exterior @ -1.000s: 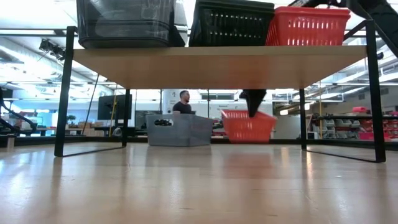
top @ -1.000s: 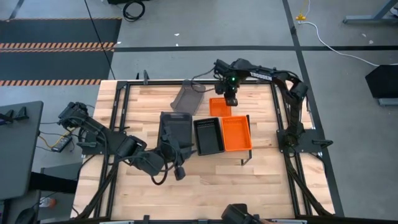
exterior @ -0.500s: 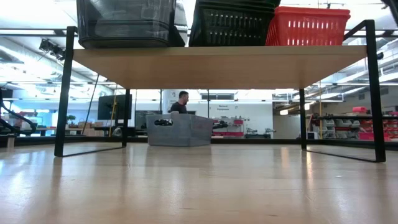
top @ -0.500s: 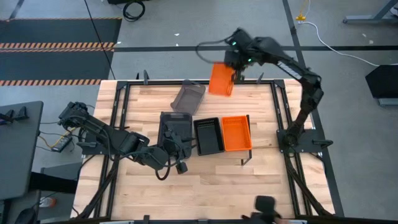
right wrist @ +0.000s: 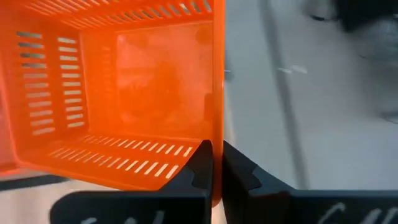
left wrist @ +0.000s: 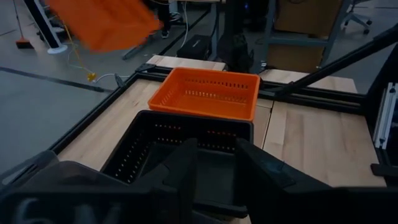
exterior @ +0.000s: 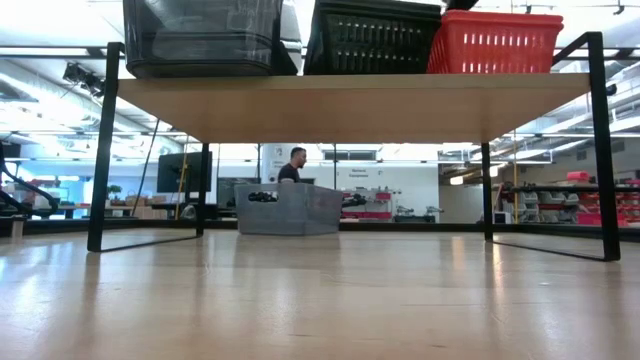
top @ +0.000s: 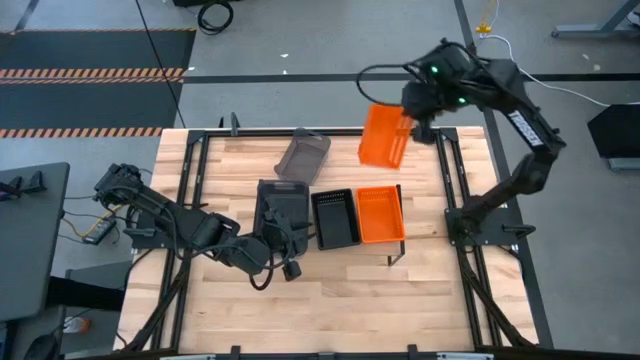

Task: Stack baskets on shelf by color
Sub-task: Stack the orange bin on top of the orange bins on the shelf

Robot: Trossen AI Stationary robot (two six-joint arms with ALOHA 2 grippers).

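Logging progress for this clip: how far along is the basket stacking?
Done: grey, black and orange baskets sit on the shelf. In hand: the right end effector carries an orange basket. Left: one grey basket on the table.

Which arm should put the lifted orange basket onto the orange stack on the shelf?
The right arm. Its gripper is shut on the wall of the lifted orange basket, above the table's far edge. The left gripper is at the grey basket at the shelf's other end, away from the orange stack.
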